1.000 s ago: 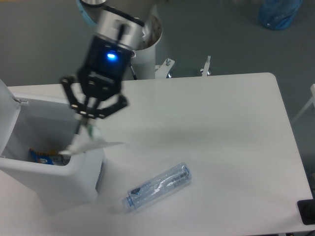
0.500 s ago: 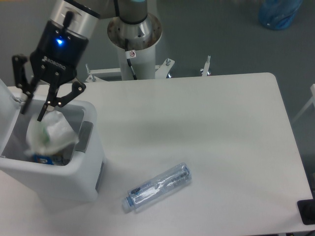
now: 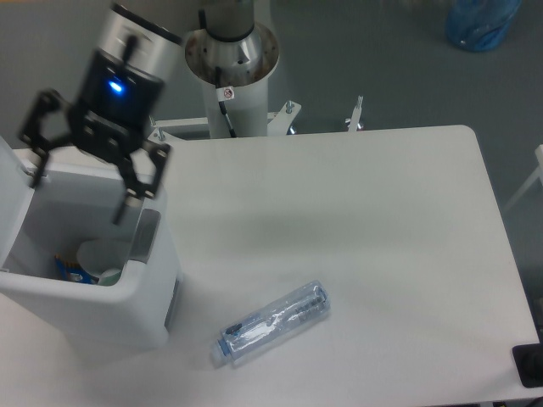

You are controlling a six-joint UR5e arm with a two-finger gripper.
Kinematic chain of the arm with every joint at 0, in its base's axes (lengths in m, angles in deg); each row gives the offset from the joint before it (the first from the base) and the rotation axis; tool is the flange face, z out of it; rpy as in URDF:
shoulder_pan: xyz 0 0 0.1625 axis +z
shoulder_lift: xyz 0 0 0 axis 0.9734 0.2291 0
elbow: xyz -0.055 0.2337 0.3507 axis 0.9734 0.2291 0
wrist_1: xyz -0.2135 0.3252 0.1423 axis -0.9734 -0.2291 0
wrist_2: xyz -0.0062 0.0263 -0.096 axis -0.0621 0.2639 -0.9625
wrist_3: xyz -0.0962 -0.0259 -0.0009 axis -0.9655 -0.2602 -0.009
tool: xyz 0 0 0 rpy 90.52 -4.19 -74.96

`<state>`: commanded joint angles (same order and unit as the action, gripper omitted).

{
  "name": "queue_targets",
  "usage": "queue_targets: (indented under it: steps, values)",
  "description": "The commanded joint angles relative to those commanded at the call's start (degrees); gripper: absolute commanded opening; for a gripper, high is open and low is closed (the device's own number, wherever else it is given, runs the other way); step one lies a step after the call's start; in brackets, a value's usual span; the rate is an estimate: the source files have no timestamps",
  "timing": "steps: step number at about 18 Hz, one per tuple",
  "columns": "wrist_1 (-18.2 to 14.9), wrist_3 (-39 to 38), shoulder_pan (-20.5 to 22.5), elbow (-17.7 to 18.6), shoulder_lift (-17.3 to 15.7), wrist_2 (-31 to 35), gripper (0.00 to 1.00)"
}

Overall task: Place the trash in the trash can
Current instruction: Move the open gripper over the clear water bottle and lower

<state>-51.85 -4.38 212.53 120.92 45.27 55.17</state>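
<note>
The clear plastic bottle (image 3: 273, 323) with a bluish label lies on its side on the white table, to the right of the trash can (image 3: 127, 309). The white trash can stands at the left with its lid up. A whitish plastic cup (image 3: 100, 259) rests inside it beside a blue wrapper. My gripper (image 3: 81, 185) hovers above the can's opening, open, with nothing between its fingers (image 3: 129, 201).
The arm's white base column (image 3: 231, 68) stands behind the table's far edge. The raised lid (image 3: 13, 191) of the can sits at the far left. A blue bag (image 3: 482, 21) lies on the floor at top right.
The cup has dropped from my gripper into the trash can. My gripper has opened wide and shifted left above the can.
</note>
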Motion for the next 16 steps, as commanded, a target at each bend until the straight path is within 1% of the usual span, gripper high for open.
queue_targets:
  steps: [3,7,10,16]
  values:
    - [0.0,5.2,2.0,-3.1,4.7,0.1,1.0]
    - [0.0,7.4,2.9,-6.2,9.3,0.1,1.0]
    - [0.1,11.2,2.8,-6.5,11.8,0.0,1.0]
    - [1.7,16.5,3.1,-6.5,16.6,-0.6,1.0]
